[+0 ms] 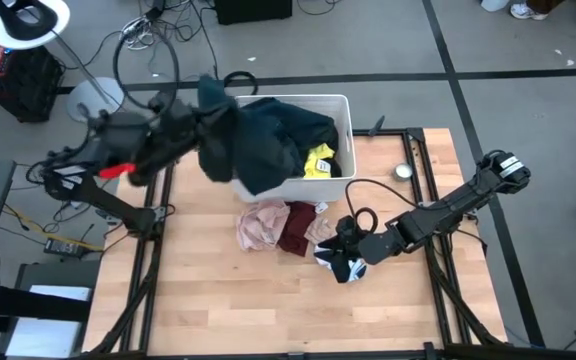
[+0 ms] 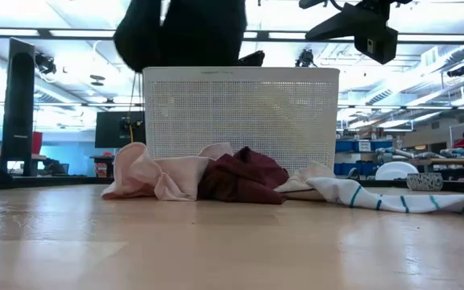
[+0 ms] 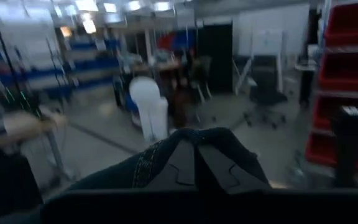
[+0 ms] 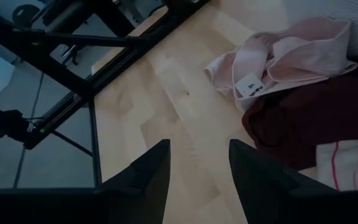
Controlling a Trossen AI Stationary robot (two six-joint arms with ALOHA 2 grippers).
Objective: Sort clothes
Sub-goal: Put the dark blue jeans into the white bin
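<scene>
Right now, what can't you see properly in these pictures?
- Inside of the white bin: in the low view its mesh wall hides what lies in it.
- Bottom of the bin in the high view: the dark garment held up by the left end effector covers it.
- Left wrist view: the room is blurred.
- Striped piece: the right end effector hangs over it in the high view.

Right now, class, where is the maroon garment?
In the high view the maroon garment lies on the table just in front of the white bin, between the pink garment and the right gripper.
</scene>
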